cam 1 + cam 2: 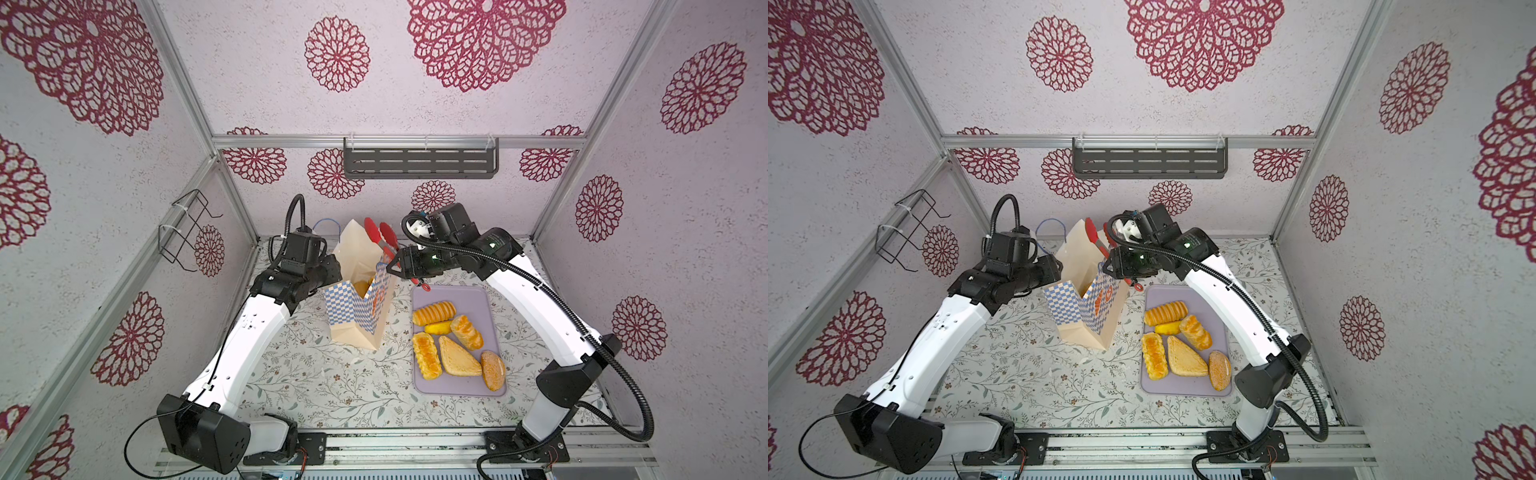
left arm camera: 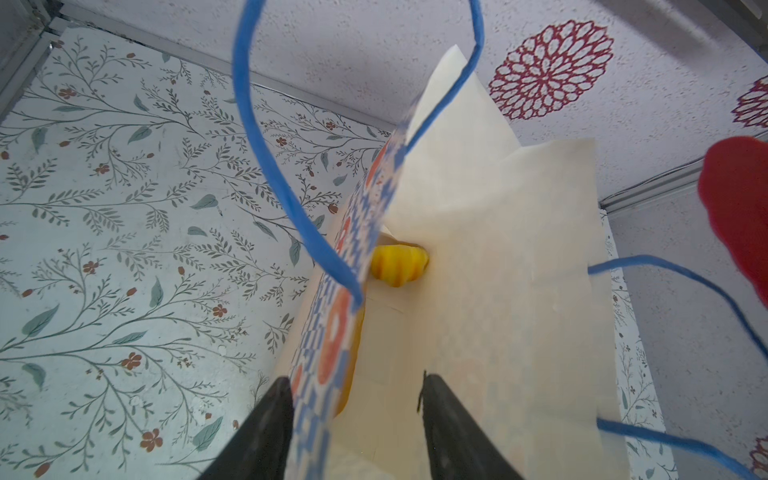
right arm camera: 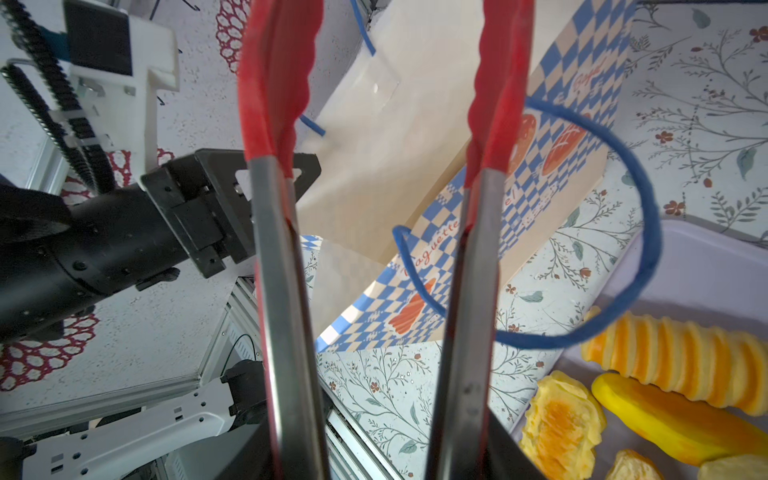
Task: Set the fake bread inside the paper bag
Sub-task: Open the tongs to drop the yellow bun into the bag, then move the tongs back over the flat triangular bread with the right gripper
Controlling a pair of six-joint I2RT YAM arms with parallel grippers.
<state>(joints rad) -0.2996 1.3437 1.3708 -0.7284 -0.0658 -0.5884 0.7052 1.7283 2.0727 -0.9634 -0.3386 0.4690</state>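
Six pieces of fake bread [image 1: 457,358] lie on the lilac tray [image 1: 494,301] near the table's [image 1: 332,386] right edge. A ribbed roll [image 2: 399,266] sits inside the paper bag [image 1: 357,320], beyond the left gripper [image 2: 356,378], whose half-open jaws straddle the bag's wall. The right gripper [image 1: 394,266] clamps red tongs [image 1: 380,235], which are spread and empty by the bag's rim.
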